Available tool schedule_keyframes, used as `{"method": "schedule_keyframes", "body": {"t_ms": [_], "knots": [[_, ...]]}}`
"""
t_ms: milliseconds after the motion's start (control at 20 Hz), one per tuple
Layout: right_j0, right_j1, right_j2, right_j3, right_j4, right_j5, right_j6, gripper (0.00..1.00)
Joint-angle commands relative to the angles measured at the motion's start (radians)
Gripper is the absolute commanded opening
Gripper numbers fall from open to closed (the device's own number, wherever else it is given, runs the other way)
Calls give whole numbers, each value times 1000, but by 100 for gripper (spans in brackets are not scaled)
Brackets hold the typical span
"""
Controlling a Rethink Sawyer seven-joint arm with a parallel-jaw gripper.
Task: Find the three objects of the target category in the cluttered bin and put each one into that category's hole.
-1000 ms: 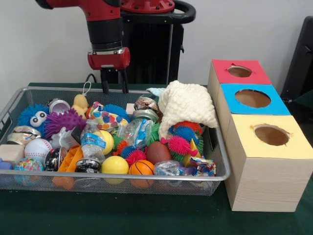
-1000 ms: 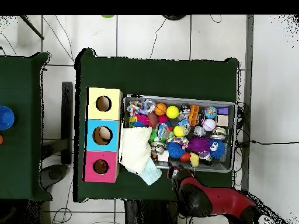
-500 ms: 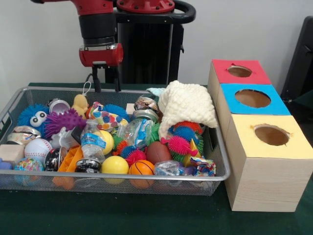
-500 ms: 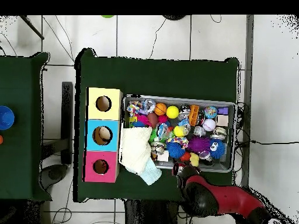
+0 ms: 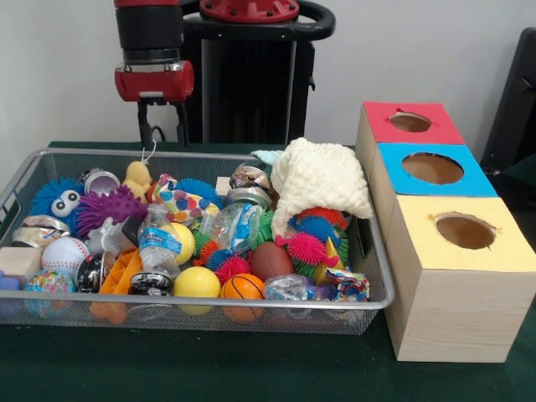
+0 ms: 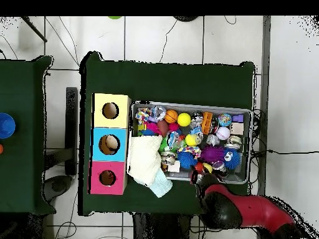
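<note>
A wire mesh bin (image 5: 209, 310) is packed with toys: an orange basketball (image 5: 242, 287), a yellow ball (image 5: 197, 281), a baseball (image 5: 64, 254), a brown football (image 5: 271, 260), a purple spiky toy (image 5: 109, 209), a small water bottle (image 5: 157, 243) and several spiky balls. A cream knitted cloth (image 5: 318, 180) is draped over the bin's right end. Beside it stands a wooden box with a red hole (image 5: 409, 122), a blue hole (image 5: 432, 168) and a yellow hole (image 5: 465, 230). My gripper (image 5: 162, 134) hangs open and empty above the bin's far left rim; in the overhead view the gripper (image 6: 200, 177) is at the bin's lower edge.
The bin (image 6: 244, 113) and the three-hole box (image 6: 93, 144) share a green table (image 6: 168, 81). A second green table (image 6: 22, 162) with a blue object (image 6: 5, 124) stands apart at the overhead view's left. A dark object (image 5: 521, 92) stands behind the box.
My gripper has risen and shifted left in the front view, from over the bin's far middle to its far left. It stayed open and empty. The toys have not moved.
</note>
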Motion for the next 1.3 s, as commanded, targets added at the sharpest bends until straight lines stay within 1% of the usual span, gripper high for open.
{"method": "schedule_keyframes", "body": {"t_ms": [50, 300, 350, 500, 650, 800, 1000, 1100, 1150, 1300], "knots": [[5, -9, 90, -134, -99, 56, -108, 100], [27, 55, 59, -195, -147, 21, -85, 100], [39, 68, 43, -211, -159, 5, -71, 100], [62, 90, 17, -238, -186, -23, -41, 100], [81, 131, -7, -287, -220, -51, -26, 100], [92, 121, -17, -295, -231, -66, -11, 100], [108, 127, -34, -309, -242, -72, 5, 100], [117, 132, -48, -317, -251, -70, 8, 100], [129, 134, -66, -322, -257, -79, 15, 100], [147, 128, -87, -340, -273, -64, 6, 100]]}}
